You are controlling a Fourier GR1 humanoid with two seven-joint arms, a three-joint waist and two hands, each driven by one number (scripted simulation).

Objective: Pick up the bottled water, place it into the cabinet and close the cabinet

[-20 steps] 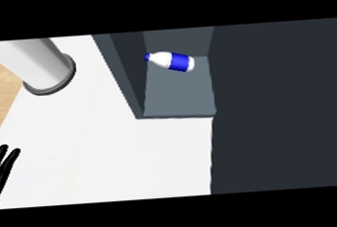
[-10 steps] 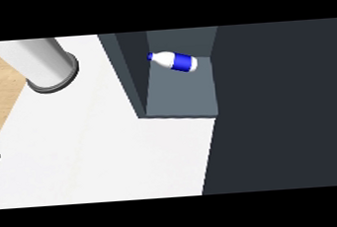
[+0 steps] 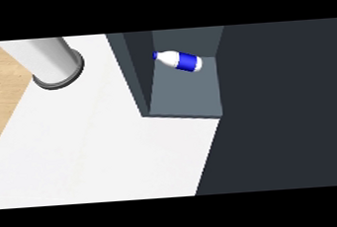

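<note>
Bottled water [image 3: 179,61] lying on side inside cabinet [image 3: 183,92], blue band round middle; dark cabinet door [image 3: 288,107] beside it; hands out of view, finger state untellable.

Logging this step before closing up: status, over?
Neither hand in view. Water bottle lying on its side inside the cabinet. Dark door panel at right, opening not yet covered.

A small white plastic water bottle with a blue label [image 3: 179,61] lies on its side inside the dark grey open cabinet [image 3: 187,92], near the back. A broad dark cabinet door [image 3: 288,107] fills the right. A grey metal cylinder [image 3: 51,62] stands on the white bench [image 3: 108,154].
</note>
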